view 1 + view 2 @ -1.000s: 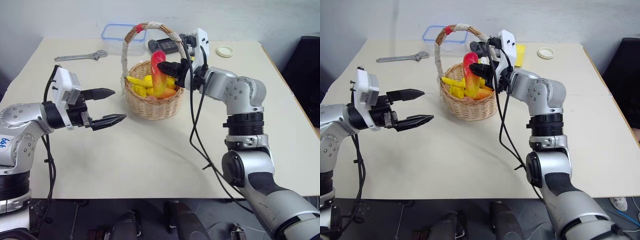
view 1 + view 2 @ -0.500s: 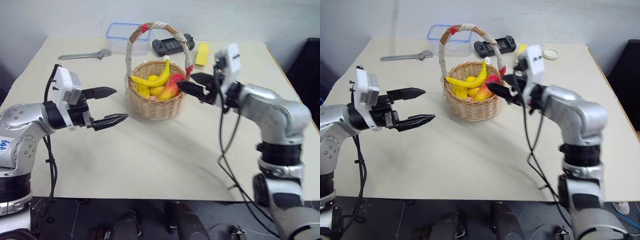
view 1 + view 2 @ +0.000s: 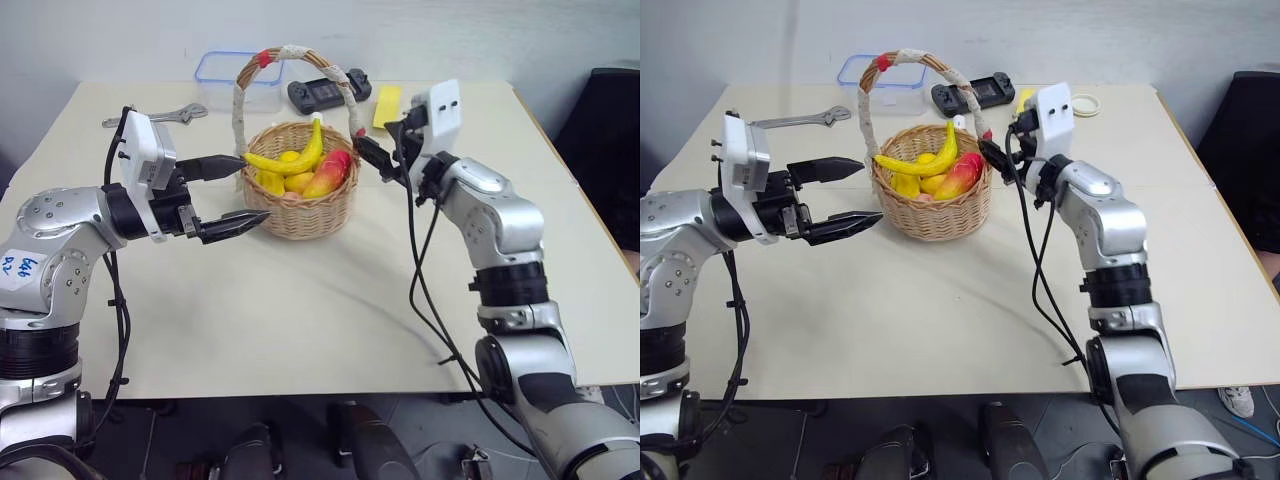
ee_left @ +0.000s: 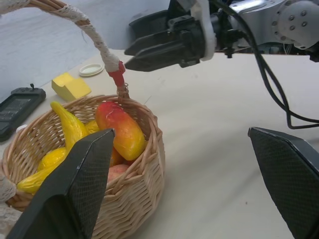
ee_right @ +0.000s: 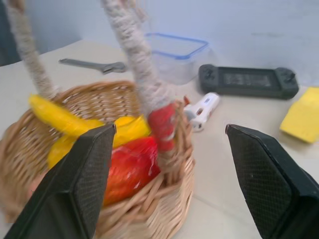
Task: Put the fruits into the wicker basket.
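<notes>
1. Basket sits on the bench, upright, handle arched over it.
2. Banana lies inside the basket, across the top of the pile, one tip sticking up above the rim.
3. Yellow-to-red fruit is also inside, leaning on the basket's wall on the right-arm side, red end up. Other round yellow fruits sit under both.
4. Right tool: open, nothing held, just beside the basket's rim next to the red patch at the handle's foot. Not touching the fruit.
5. Left tool: open, empty, level, pointing at the basket from the opposite side; fingertips close to the wall, contact cannot be told.
6. Behind the basket: clear box with blue rim, black game controller, yellow block, a small white gadget. Wrench lies off to the basket's left.
</notes>
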